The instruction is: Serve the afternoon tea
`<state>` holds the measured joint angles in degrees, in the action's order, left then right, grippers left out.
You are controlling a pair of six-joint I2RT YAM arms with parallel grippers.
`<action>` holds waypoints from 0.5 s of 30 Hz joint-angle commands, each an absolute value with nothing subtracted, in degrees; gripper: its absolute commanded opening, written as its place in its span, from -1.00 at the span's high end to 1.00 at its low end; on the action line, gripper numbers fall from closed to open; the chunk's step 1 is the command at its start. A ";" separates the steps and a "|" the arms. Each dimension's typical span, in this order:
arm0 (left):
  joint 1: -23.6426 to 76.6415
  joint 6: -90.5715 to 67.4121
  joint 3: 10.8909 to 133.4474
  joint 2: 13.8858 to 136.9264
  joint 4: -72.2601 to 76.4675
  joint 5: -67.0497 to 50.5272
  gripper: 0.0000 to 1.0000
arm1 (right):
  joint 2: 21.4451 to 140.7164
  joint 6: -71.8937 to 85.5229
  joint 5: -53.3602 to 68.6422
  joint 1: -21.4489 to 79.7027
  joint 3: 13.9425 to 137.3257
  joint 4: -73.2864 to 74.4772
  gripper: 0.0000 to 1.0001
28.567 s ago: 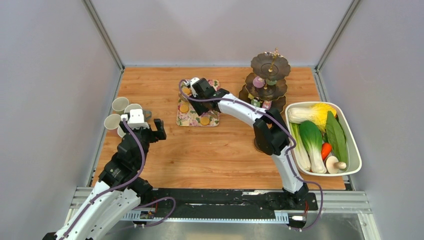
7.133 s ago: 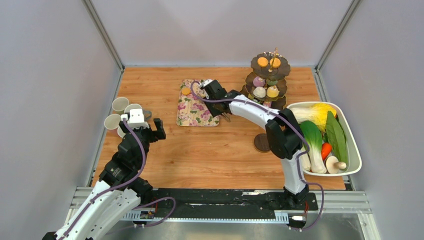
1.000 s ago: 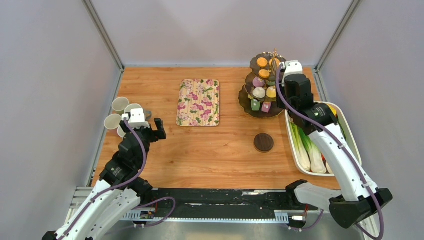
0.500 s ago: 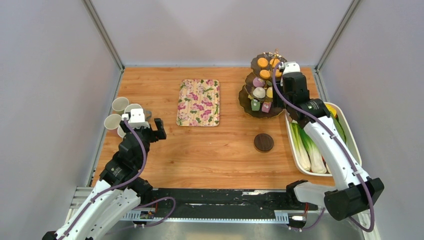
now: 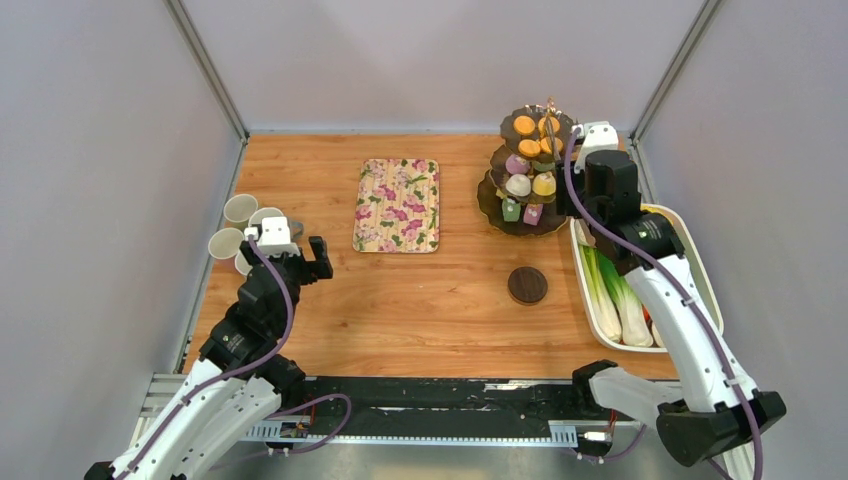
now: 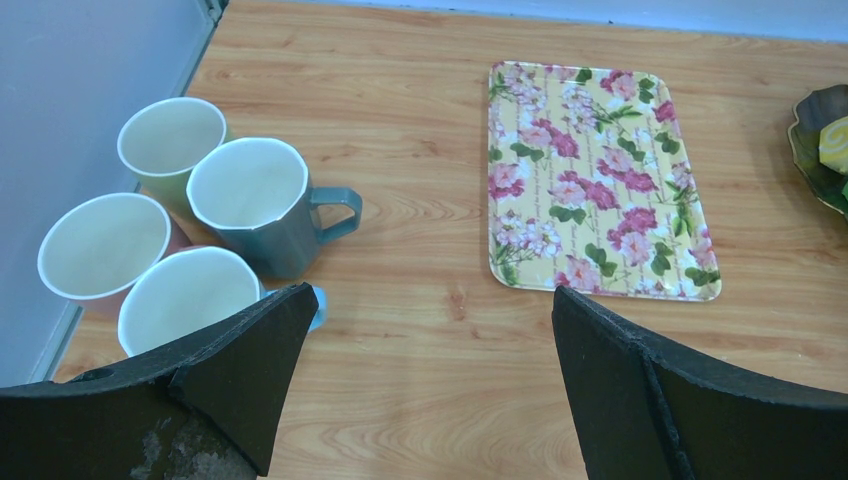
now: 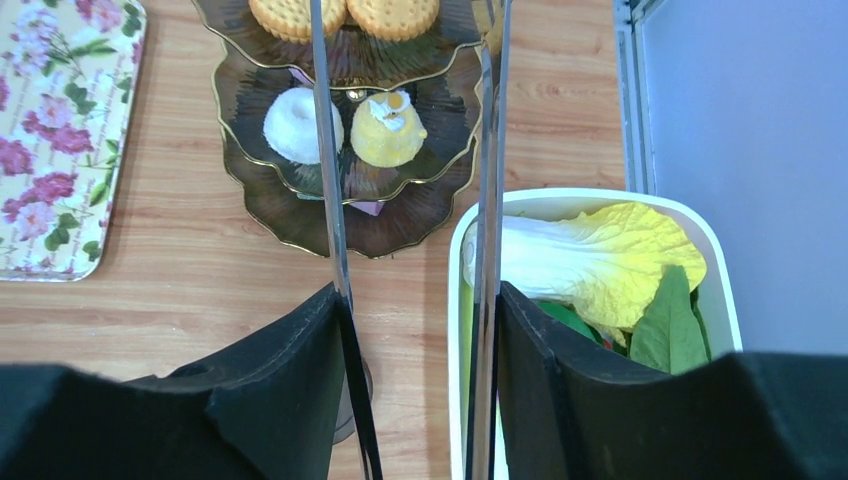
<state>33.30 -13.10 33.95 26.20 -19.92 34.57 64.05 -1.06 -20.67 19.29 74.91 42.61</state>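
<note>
1. The three-tier stand [image 5: 487, 201] stands upright at 1 o'clock on the bench [image 5: 420, 320], just beside the white tub [image 5: 714, 304] of vegetables [image 7: 600, 260].
2. The top tier carries the orange cakes [image 5: 525, 125]. The middle tier carries a purple cake [image 5: 516, 164], a white cake [image 5: 517, 185] and a yellow cake [image 5: 543, 184]. The bottom tier carries a green cake [image 5: 511, 210] and a pink cake [image 5: 532, 213].
3. The right hand [image 5: 574, 192] hangs at the stand's 3 o'clock side, over the far end of the tub. Its fingers are parted by a moderate gap and grip a pair of metal tongs.
4. One dark coaster [image 5: 527, 285] lies flat at 6 o'clock from the stand, apart from it.
5. Four mugs [image 6: 245, 195] stand upright in a tight cluster at the bench's 9 o'clock edge.
6. The left hand [image 6: 430, 295] hovers at 4 o'clock from the mugs. Its fingers are spread wide and hold nothing.
7. The floral tray [image 5: 397, 204] lies flat at 11 o'clock, between the mugs and the stand.
</note>
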 commanded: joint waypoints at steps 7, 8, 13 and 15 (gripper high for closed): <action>33.32 -12.57 33.99 26.69 -18.98 34.55 -1.00 | 54.51 -8.17 -4.15 19.71 76.82 39.94 -0.01; 33.32 -12.57 33.96 26.67 -18.98 34.63 -1.00 | 53.93 -8.61 -1.58 19.91 76.74 39.96 0.00; 33.39 -12.63 33.98 26.66 -18.90 34.81 -1.00 | 54.73 -7.75 7.72 23.99 76.84 39.47 0.01; 33.38 -12.65 33.94 26.66 -18.90 34.88 -1.00 | 57.14 -6.92 8.30 28.84 76.61 38.50 -0.01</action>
<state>33.30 -13.10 33.95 26.48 -19.92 34.59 54.15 -6.96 0.80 22.92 75.07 42.48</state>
